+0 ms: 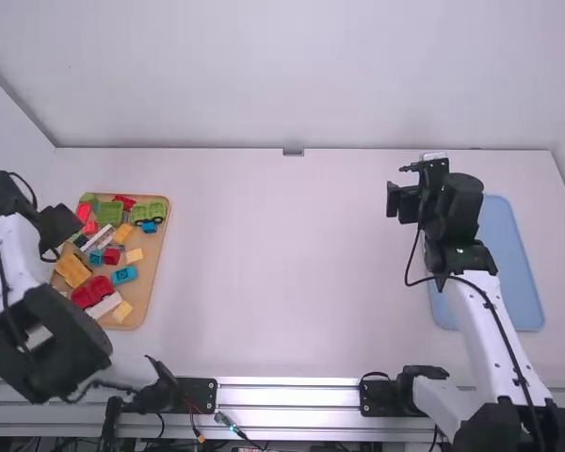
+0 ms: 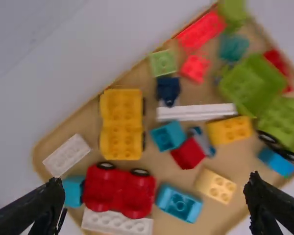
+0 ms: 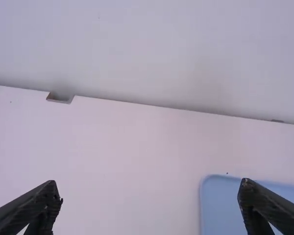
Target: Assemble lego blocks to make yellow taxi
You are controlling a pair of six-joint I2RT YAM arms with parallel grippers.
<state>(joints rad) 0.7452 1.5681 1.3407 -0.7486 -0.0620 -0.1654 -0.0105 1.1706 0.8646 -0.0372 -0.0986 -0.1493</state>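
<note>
The taxi looks to be at its very start: the yellow parts lie separately in the tan tray [image 1: 143,307], and I see no two of them joined. A yellow wheeled piece [image 2: 121,124], probably the taxi's base, lies inside the tray near its left rim as the high view has it, black wheels along its side. A deep yellow block [image 2: 229,129] lies farther into the tray, near one end of a long white piece [image 2: 198,112], and a paler yellow block [image 2: 215,186] sits beside a teal block [image 2: 179,203]. A red wheeled piece [image 2: 120,191] is in the same tray, toward the robot's side. Some green and red parts crowd the tray's far end — blurred in the wrist view, so I would not swear to which are loose.

The left gripper [image 2: 157,180] is above the tray, its fingers spread wide and holding nothing. The right gripper [image 3: 149,185] is well to the right of the tray, also unclenched and without a block; the blue tray [image 1: 510,254] lies beyond the bare table on that side.

What is left seems to be all of it — picking out the base, carrying it from the tan tray to a building spot, then pressing the yellow blocks on.
</note>
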